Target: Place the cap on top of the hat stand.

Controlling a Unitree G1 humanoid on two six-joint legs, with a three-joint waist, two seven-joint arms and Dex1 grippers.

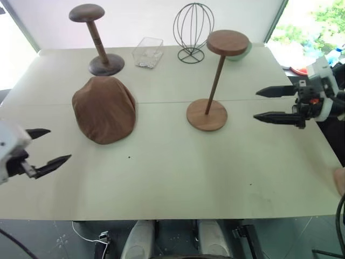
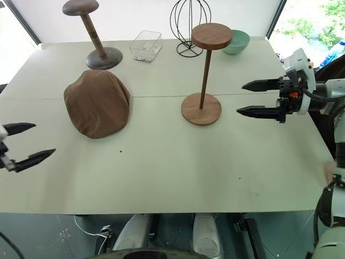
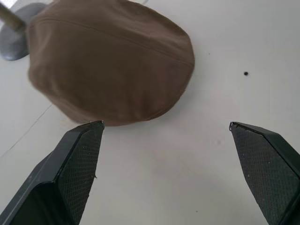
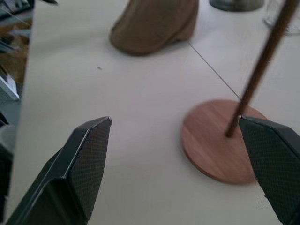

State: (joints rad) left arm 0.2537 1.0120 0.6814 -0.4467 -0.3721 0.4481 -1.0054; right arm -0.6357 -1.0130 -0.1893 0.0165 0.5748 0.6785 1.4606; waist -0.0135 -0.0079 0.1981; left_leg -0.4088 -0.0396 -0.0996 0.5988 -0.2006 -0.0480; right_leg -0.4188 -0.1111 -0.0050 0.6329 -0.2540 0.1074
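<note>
Two end effectors flank our pale surface (image 1: 172, 178), both released and empty. We note the left end effector (image 1: 48, 145) low at the near left edge, fingers spread wide, aimed toward the cap (image 1: 105, 109) but apart from it. In the left wrist view the cap (image 3: 110, 61) sits just past the fingertips (image 3: 86, 140), with bare surface between.

The cap lies flat on the surface, left of centre, not on any stand. Its far edge is just beside the round base of the shorter dark stand (image 1: 97, 38), which has a thick stem and a domed top; we cannot tell whether they touch.

The hat stand (image 1: 215, 81) stands upright right of centre, well apart from the cap, its flat top disc bare. The right end effector (image 1: 269, 104) hangs to the right of it at about the height of the lower stem, pointing in toward it, fingers spread one above the other, near the base but not touching. The right wrist view looks past the fingers at the stand's base (image 4: 220, 140) and thin stem, with the cap (image 4: 157, 23) beyond.

Along the far edge: a small clear box (image 1: 147, 52), a black wire head-shaped cage (image 1: 193, 32), and a green bowl (image 2: 237, 42) behind the hat stand's disc.
</note>
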